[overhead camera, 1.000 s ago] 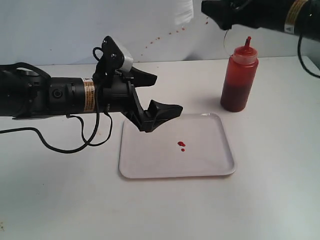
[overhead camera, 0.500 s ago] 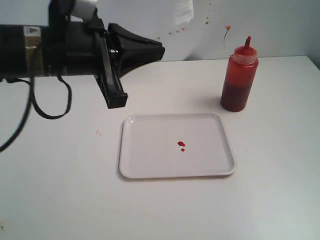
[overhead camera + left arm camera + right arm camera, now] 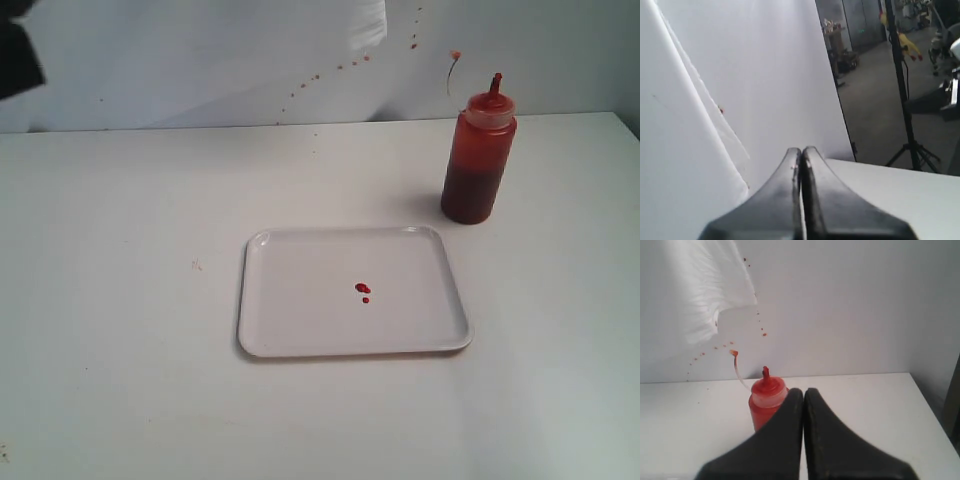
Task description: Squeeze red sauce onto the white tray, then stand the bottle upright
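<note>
The bottle [image 3: 479, 152] stands upright on the table, behind the right end of the white tray [image 3: 300, 290]. Two tiny drops of red sauce [image 3: 363, 291] lie near the tray's middle. A thin strand [image 3: 452, 72] curls up from beside the nozzle. Both grippers are out of the exterior view; only a dark bit of the left arm [image 3: 18, 60] shows at the top left corner. In its wrist view my left gripper [image 3: 801, 151] is shut and empty, facing the white backdrop. My right gripper [image 3: 803, 391] is shut and empty, held back from the bottle [image 3: 766, 405], apart from it.
Reddish specks [image 3: 330, 70] dot the white backdrop behind the table. A tripod [image 3: 907, 125] and workshop clutter show past the backdrop's edge in the left wrist view. The table's right edge [image 3: 932, 410] lies beyond the bottle.
The left arm has swung up and away to the left, leaving the exterior view almost entirely. The right arm left the top right earlier. Bottle, tray and drops have not moved.
</note>
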`<state>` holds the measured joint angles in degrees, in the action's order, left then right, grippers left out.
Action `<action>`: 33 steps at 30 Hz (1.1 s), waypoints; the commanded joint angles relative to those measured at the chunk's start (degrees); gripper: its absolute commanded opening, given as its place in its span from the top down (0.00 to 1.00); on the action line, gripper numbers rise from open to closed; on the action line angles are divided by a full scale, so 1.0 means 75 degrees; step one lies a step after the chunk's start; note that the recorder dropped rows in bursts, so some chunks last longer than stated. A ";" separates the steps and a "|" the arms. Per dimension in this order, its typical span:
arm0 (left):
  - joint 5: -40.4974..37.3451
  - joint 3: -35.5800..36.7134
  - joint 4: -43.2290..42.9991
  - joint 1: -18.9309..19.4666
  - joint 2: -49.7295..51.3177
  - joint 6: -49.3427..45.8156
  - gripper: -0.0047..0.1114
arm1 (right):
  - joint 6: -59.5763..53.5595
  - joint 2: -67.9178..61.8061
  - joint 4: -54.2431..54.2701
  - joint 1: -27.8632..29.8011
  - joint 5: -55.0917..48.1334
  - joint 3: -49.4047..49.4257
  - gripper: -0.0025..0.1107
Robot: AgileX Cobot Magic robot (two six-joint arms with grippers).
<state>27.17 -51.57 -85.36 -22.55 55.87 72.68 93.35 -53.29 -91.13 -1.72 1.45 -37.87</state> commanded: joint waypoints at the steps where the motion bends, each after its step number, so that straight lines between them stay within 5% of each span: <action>1: 0.0004 0.0041 0.0112 -0.0003 -0.0780 0.0100 0.96 | 0.0017 0.0050 0.0077 0.0072 -0.0097 0.0114 0.98; 11: -0.0267 0.0027 -0.0462 -0.0071 -0.2027 -0.0098 0.96 | 0.0017 0.0050 0.0077 0.0072 -0.0097 0.0114 0.98; 15: -0.1725 0.0631 -0.1431 -0.0106 -0.2868 0.1931 0.96 | 0.0017 0.0050 0.0077 0.0072 -0.0081 0.0112 0.98; 18: -0.2101 0.1653 -0.1426 0.0575 -0.3785 0.3162 0.96 | 0.0017 0.0050 0.0077 0.0072 -0.0096 0.0112 0.98; 24: -0.2167 0.3529 -0.0778 0.1983 -0.5503 0.3464 0.96 | 0.0017 0.0050 0.0077 0.0072 -0.0081 0.0112 0.98; 29: -0.2243 0.4074 0.0135 0.2874 -0.6637 0.3464 0.96 | 0.0017 0.0050 0.0102 0.0072 -0.0081 0.0112 0.98; 33: -0.2191 0.4074 0.0135 0.3100 -0.7152 0.3536 0.96 | 0.0017 0.0050 0.0102 0.0072 -0.0081 0.0112 0.98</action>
<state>10.87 -21.33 -85.58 -0.16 4.60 98.35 93.35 -53.29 -90.63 -1.72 1.23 -37.06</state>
